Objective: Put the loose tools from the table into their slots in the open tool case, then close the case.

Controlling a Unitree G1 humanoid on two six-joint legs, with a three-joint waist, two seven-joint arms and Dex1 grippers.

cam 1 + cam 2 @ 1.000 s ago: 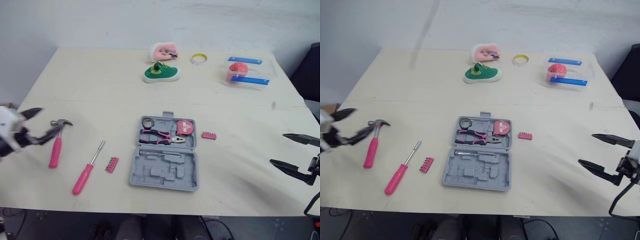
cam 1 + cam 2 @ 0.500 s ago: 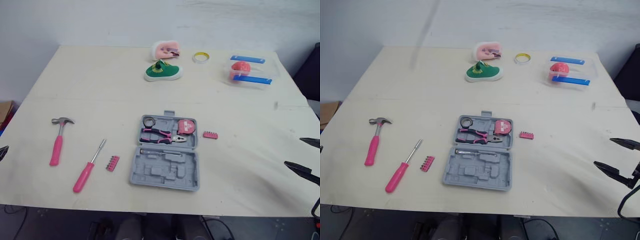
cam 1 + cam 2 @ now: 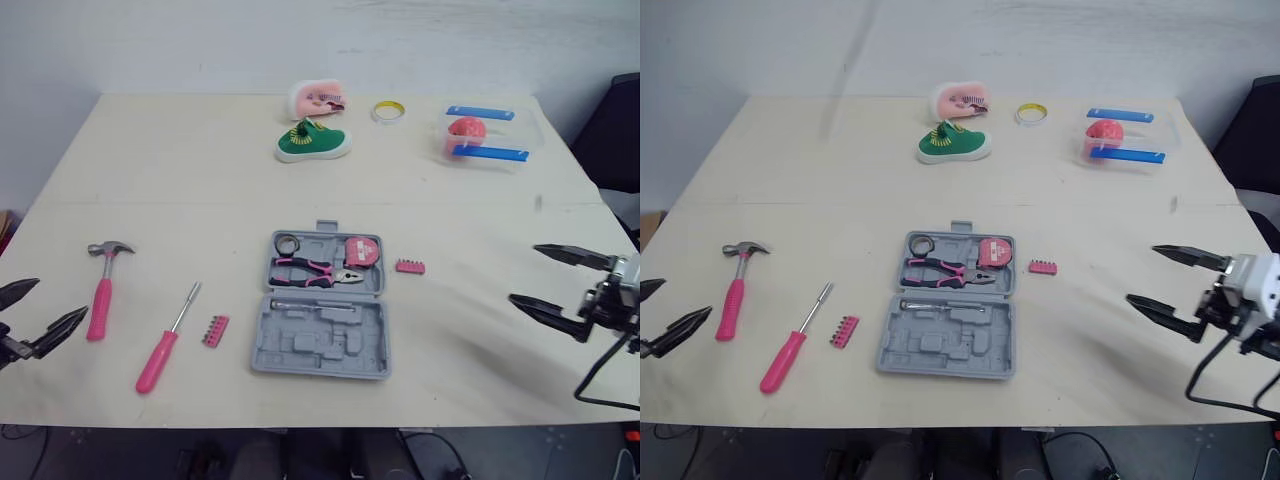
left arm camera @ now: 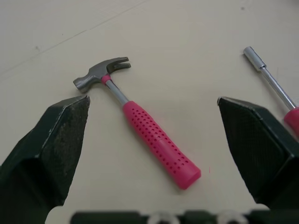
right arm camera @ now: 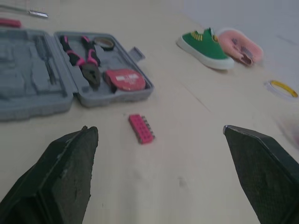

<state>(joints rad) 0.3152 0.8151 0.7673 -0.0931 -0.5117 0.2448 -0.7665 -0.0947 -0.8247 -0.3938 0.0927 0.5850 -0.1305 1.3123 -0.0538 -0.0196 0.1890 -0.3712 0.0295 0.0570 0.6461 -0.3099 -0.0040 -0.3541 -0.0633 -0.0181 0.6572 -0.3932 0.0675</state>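
- The tool case (image 3: 322, 320) lies open; pliers (image 3: 312, 271) and a tape measure (image 3: 362, 250) sit in its far half.
- Left of the case lie the hammer (image 3: 100, 300), screwdriver (image 3: 165, 340) and a pink bit strip (image 3: 214, 331). A second bit strip (image 3: 409, 266) lies just right of it.
- The left gripper (image 3: 62, 297) is spread wide and empty beside the hammer. The right gripper (image 3: 522, 274) is also spread and empty, well right of the case.
- The task looks barely begun: four pieces to stow, then the lid.

**Pink grips, grey case**

My pale cream wooden table (image 3: 200, 200) carries a grey moulded plastic tool case (image 3: 320, 350). The steel-headed claw hammer (image 4: 140, 126) has a hot-pink grip dotted with dimples. The slim metal-shafted screwdriver (image 3: 165, 345) has a plain pink handle. My left fingers (image 4: 42, 154) are dull black.
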